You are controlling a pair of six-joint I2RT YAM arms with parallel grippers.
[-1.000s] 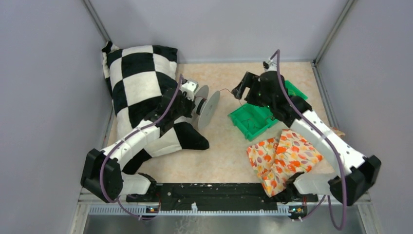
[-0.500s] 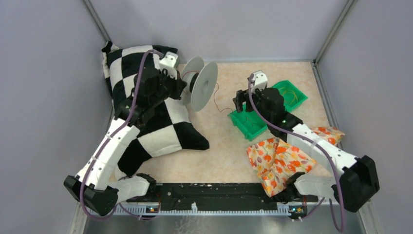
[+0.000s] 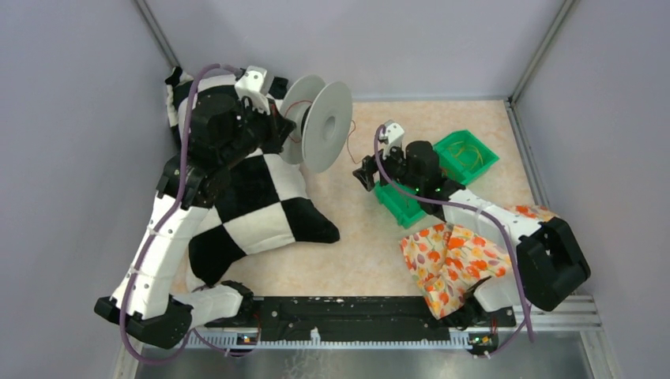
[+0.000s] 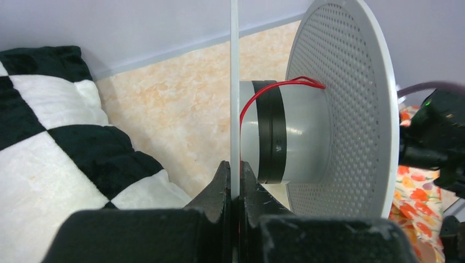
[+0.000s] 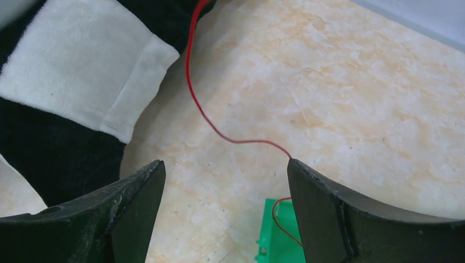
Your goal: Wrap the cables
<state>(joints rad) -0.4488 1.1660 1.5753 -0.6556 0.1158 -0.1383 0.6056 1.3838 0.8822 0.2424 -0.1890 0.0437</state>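
My left gripper (image 3: 278,126) (image 4: 234,167) is shut on the thin near flange of a grey spool (image 3: 318,123) (image 4: 340,109), which it holds up at the back left over the pillow. One red cable (image 3: 350,147) (image 4: 249,107) runs from the spool's hub down to a green bin (image 3: 399,204) (image 5: 271,235). My right gripper (image 3: 366,170) (image 5: 224,164) is open just left of that bin. The red cable (image 5: 189,82) lies across the tip of its right finger (image 5: 329,203) and is not clamped. Yellowish cables (image 3: 468,151) lie coiled in a second green bin (image 3: 483,167) behind.
A black-and-white checkered pillow (image 3: 237,197) (image 4: 49,142) (image 5: 71,76) fills the left side under the left arm. A floral cloth (image 3: 454,260) lies at the front right, next to the near bin. Grey walls close in the back and both sides.
The left arm has lifted the spool up and back toward the far left. The right gripper has moved left and lower, to the near bin's left edge.
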